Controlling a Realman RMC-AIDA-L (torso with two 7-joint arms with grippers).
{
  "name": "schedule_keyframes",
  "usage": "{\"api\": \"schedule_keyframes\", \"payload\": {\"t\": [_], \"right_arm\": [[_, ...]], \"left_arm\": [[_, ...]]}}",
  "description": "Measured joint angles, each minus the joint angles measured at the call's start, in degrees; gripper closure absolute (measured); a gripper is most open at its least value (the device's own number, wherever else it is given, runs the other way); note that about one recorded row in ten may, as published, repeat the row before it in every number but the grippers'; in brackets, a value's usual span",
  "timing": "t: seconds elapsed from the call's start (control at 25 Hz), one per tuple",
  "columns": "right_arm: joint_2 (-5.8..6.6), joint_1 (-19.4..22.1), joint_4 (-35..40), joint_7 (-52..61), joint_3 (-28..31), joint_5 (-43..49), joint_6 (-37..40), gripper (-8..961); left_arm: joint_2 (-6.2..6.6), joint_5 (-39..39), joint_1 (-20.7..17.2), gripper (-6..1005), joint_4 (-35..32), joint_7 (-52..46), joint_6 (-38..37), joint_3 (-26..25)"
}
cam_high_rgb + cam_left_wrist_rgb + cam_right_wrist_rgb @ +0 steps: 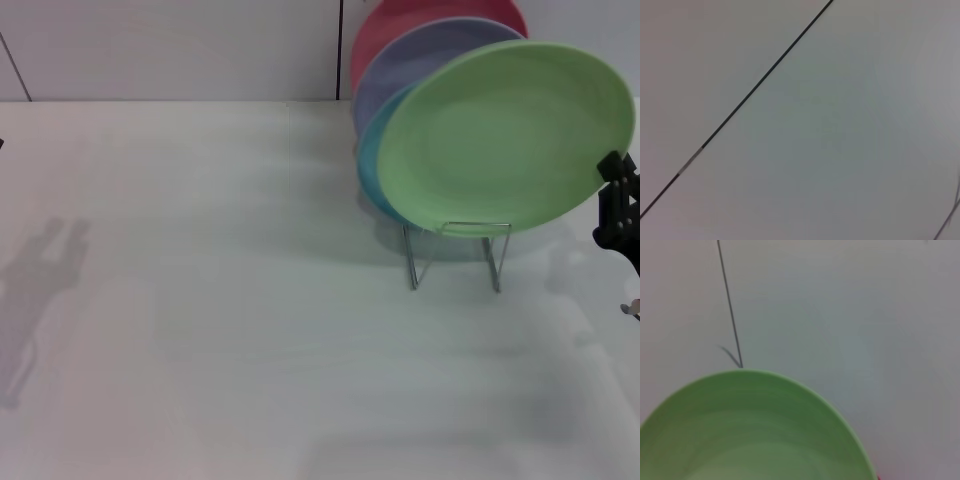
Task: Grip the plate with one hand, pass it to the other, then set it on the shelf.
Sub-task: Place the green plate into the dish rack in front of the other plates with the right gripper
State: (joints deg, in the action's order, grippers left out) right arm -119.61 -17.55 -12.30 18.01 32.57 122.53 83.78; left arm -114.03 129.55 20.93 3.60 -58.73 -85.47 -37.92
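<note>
The light-green plate stands tilted at the front of the silver wire shelf, its lower edge just behind the front loop. At the far right of the head view my right gripper sits on the plate's right rim and looks shut on it. The same plate fills the near part of the right wrist view. My left gripper does not show in any view; only its shadow lies on the table at the left.
Behind the green plate the rack holds a turquoise-blue plate, a purple plate and a red plate. A white table stretches left and in front of the rack. A wall stands behind.
</note>
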Motion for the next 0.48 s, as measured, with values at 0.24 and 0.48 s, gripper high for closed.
{"api": "schedule_keyframes", "payload": {"t": [0.24,0.48], "right_arm": [[-0.18,0.7,0.0,-0.3,0.5,-0.5,-0.4,939],[-0.27,1.1,-0.1,-0.4,0.5,-1.5,-0.7,939]], "left_arm": [[0.12,0.0,-0.2,575,-0.1,-0.6,-0.6,0.3],[0.29,0.0,-0.5,575,-0.1,-0.8,-1.3,0.3]]}}
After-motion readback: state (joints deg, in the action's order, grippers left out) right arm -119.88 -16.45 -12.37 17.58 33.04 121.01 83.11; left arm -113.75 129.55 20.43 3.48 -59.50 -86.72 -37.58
